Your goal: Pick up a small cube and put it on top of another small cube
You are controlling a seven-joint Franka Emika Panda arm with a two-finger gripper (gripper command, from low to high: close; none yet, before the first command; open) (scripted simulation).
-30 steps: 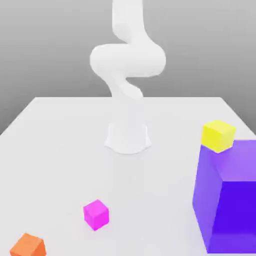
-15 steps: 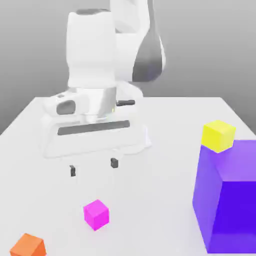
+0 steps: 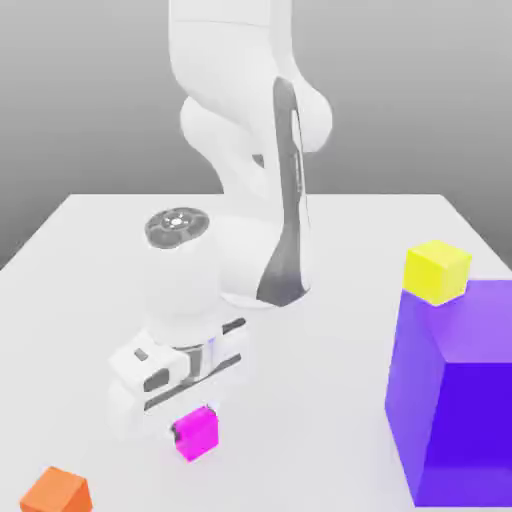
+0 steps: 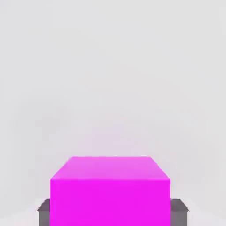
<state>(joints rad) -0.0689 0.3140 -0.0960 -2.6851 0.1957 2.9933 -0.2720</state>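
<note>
Two dark fingertips (image 4: pixel 178 208) of our white two-finger hand (image 3: pixel 190 428) flank the small bright magenta-pink cube (image 3: pixel 196 432), one on each side; whether they already press its faces we cannot tell. We judge the hand sits low on the white counter (image 3: pixel 90 260) so it can close on the cube for the lift. The cube rests flat near the counter's front edge, with no long axis, one corner turned toward the exterior camera. Outward, an orange cube (image 3: pixel 57 491) lies by the front corner, and a yellow cube (image 3: pixel 437 271) sits on top of the big purple block (image 3: pixel 455 390), well apart.
</note>
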